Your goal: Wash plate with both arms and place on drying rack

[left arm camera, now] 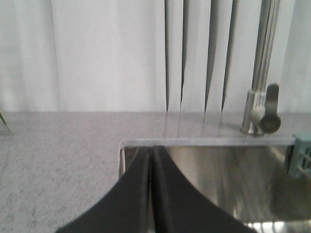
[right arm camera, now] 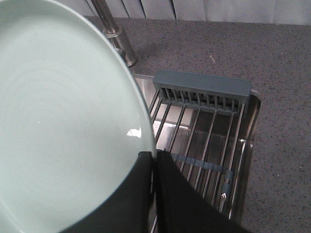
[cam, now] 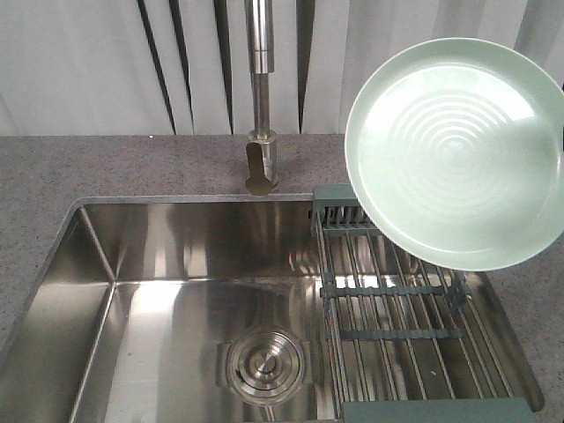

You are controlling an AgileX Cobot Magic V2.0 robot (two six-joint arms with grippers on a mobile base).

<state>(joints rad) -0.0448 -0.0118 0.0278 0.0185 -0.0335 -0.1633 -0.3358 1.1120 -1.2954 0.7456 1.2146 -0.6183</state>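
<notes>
1. While it hangs tilted in the air, the plate (cam: 454, 150) turns its ringed face to the front camera, above the back end of the drying rack (cam: 397, 326).
2. The right claw (right arm camera: 154, 158) is clenched on the plate's rim, its black fingers pinching the edge at the bottom of the wrist view.
3. The left claw (left arm camera: 150, 155) is clenched on nothing, its fingers pressed together, with the tips seen at the back left corner of the sink (cam: 159, 264).
4. The rack spans the sink's right end, toward the right edge of the surface (cam: 132, 163).
5. The faucet (cam: 261, 106) stands on the surface behind the sink's back edge.
</notes>
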